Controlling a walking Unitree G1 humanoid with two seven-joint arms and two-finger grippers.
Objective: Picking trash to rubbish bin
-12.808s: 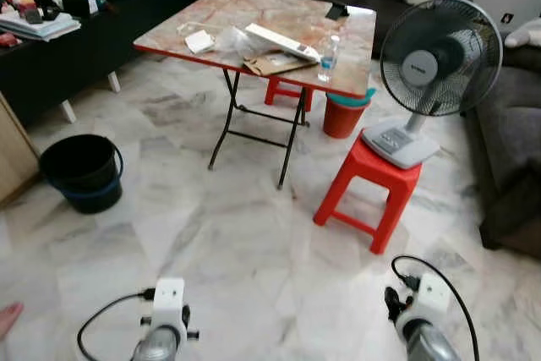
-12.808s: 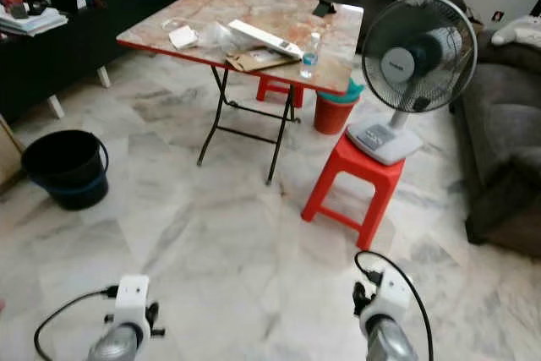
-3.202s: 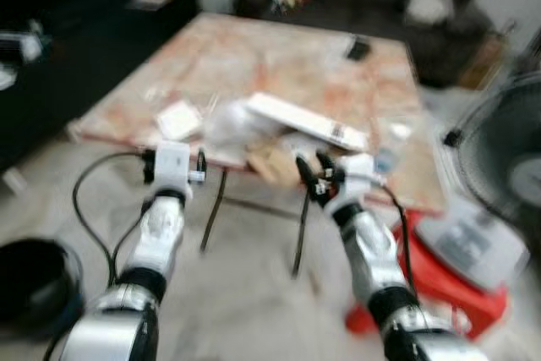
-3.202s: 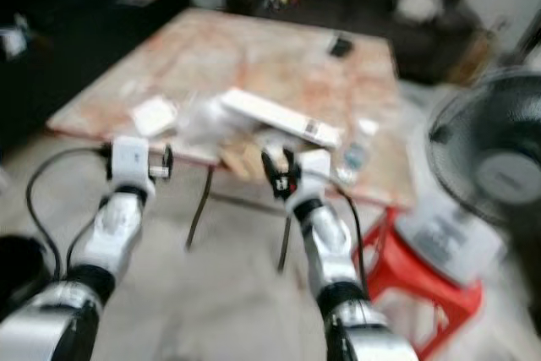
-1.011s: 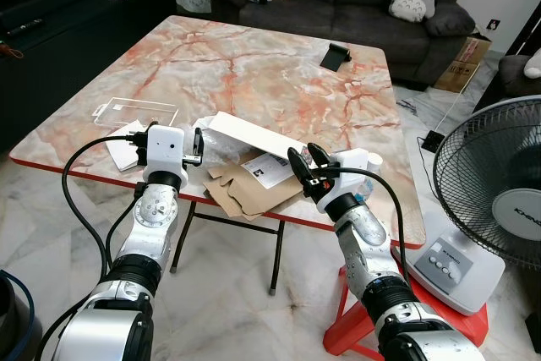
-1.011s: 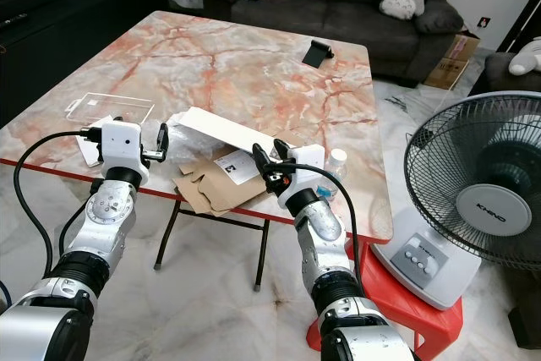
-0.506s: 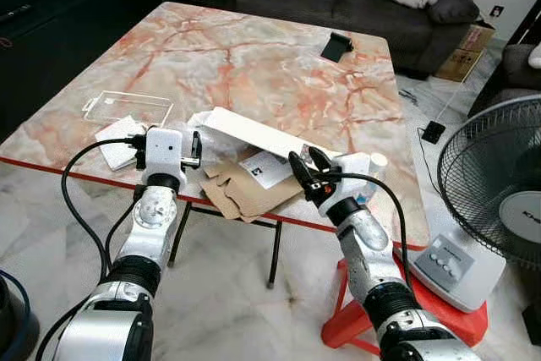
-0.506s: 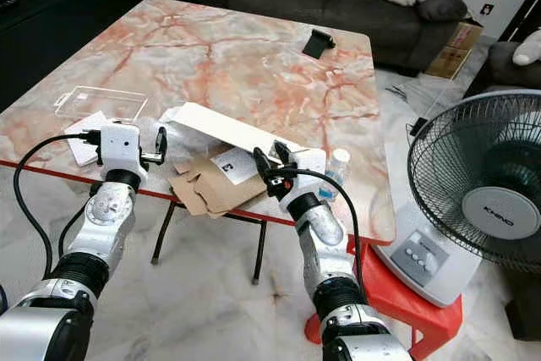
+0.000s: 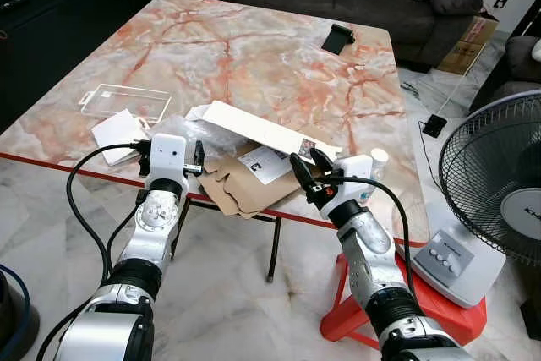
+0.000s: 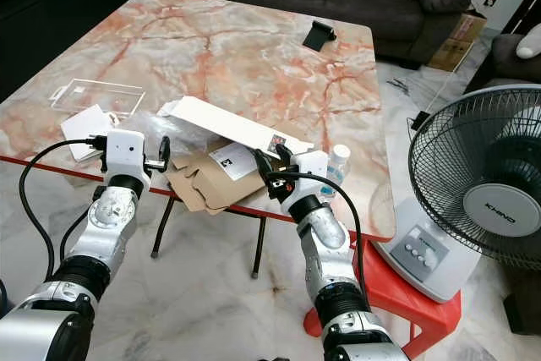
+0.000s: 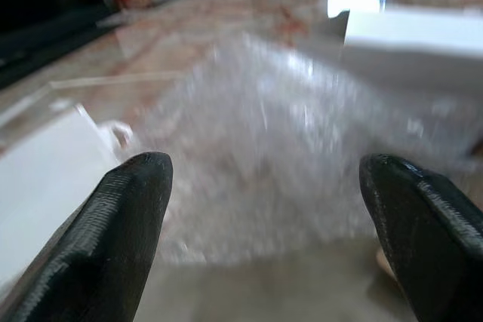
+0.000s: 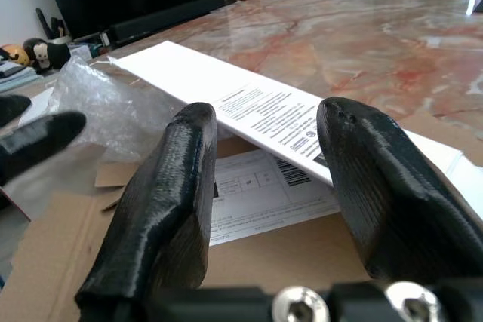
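Both hands nearer table edge, right hand spread over flattened cardboard, left hand spread, empty

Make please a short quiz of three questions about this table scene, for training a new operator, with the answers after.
1. True or false: the right gripper already holds the flattened cardboard box.
2. What lies straight ahead of the left gripper? A) a water bottle B) crumpled clear plastic wrap C) a black phone
3. Which long item rests across the pile?

Key
1. False: its jaws stand open, just past the table edge.
2. B: the plastic wrap.
3. The long white box, with a small water bottle near its right end.
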